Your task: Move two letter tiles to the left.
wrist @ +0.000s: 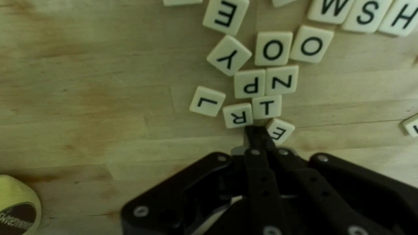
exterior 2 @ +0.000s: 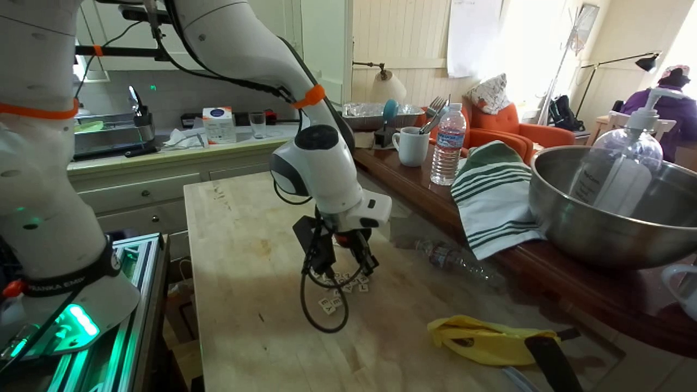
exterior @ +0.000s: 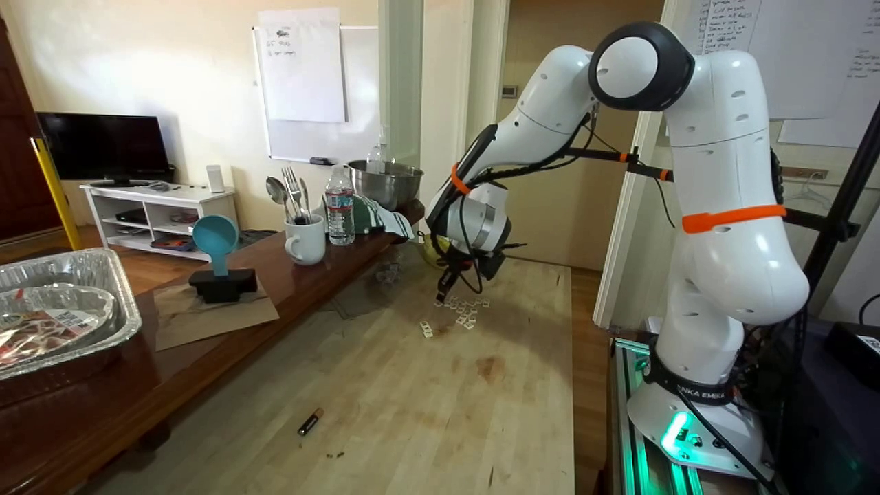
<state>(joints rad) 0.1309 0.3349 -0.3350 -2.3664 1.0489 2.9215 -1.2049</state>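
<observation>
Several pale letter tiles lie flat and face up on the wooden table, grouped as a small cluster in an exterior view [exterior: 466,313]. My gripper [wrist: 256,129] is shut, its dark fingertips pressed together with nothing seen between them. In the wrist view the tips come down between the R tile [wrist: 238,115] and an E tile [wrist: 280,130]; whether they touch either cannot be told. Just beyond are the T tile [wrist: 267,107], P tile [wrist: 250,84] and N tile [wrist: 282,79]. The L tile [wrist: 207,101] lies apart on the left. Part of the cluster is hidden behind the gripper [exterior 2: 371,267] in an exterior view.
A yellow pouch [exterior 2: 490,340] rests on the table, also at the wrist view's lower left. A clear plastic bottle [exterior 2: 452,258] lies by the raised dark wooden ledge [exterior: 261,275], which carries a mug, a water bottle and a steel bowl [exterior 2: 610,228]. A battery [exterior: 311,421] lies farther off.
</observation>
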